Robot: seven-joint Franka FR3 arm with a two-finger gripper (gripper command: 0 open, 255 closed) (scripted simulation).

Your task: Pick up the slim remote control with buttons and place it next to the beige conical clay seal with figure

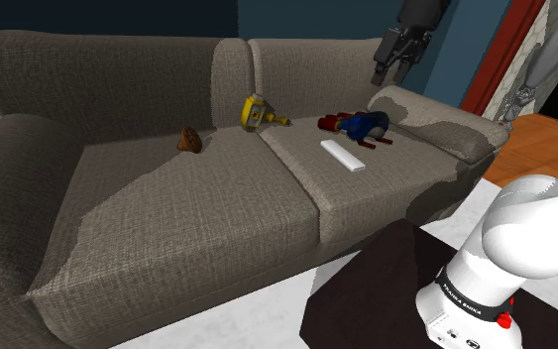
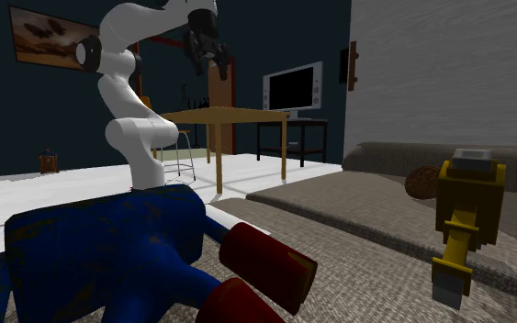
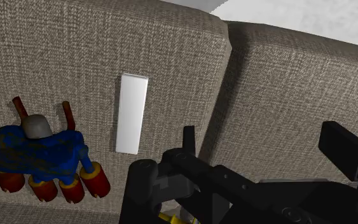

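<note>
Nothing of the task had been done. The remote control [image 1: 342,155], drawn as a slim, plain white slab with no buttons to be made out, lay flat and untouched on the seat cushion at the shoulder view's right of the sofa [image 1: 167,228]. It was just on the near side of a blue and red toy figure [image 1: 358,124] sprawled by the backrest. The conical seal [image 1: 189,140], which looked brown rather than beige, sat far back on the cushion at that view's left, well apart from the remote. A yellow hammer-like toy [image 1: 256,112] lay between the two, against the backrest at the seam of the cushions. The whole job was left, by this judgement: coming down, gripping the remote, carrying it across the seam and setting it beside the seal. The white arm [image 1: 524,218] rose from its dark stand [image 1: 386,288] at the near right. The hand [image 1: 388,73] hung high over the far right end of the sofa, above and beyond the remote, tilted down toward the cushions. Its two black fingers [image 3: 187,137] were spread, with nothing between them. In the wrist view the remote lay off to one side of the fingers rather than between them, so the hand probably needed to shift across as well as descend.
</note>
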